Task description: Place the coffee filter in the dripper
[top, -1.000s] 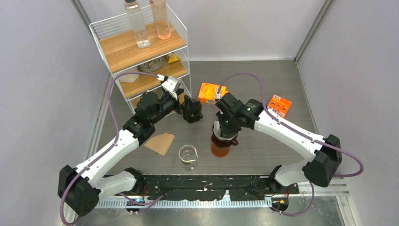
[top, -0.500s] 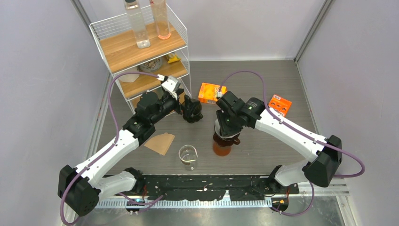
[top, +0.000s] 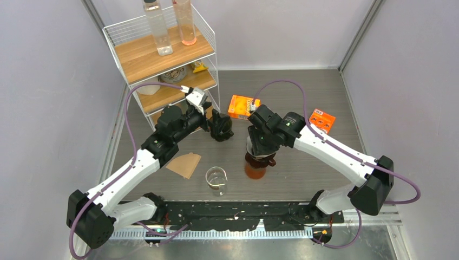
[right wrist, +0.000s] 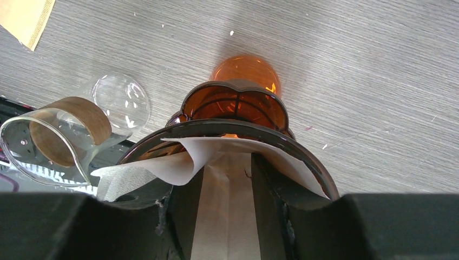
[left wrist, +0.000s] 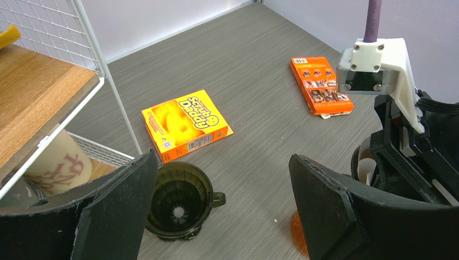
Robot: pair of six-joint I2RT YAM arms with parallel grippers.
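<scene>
Hovering mid-frame in the top view, the right gripper (top: 258, 153) covers the dripper (top: 260, 159). Left wrist: the left gripper (left wrist: 221, 160) gapes wide, holding nothing. Right wrist: the filter (right wrist: 227, 173) sits low-centre inside the dripper, between parted jaws.

Top external: high behind the arm bases (top: 146, 208) at 6 o'clock, facing down, far, whole table (top: 325, 92) in frame. Left wrist: low, near, looking through the left pincer (left wrist: 223, 157) across the table. Right wrist: very near, facing down. Overhead shares the orange box (top: 244, 106), 12 o'clock, with left wrist; the glass beaker (top: 216, 179), 6 o'clock, with right wrist.
</scene>
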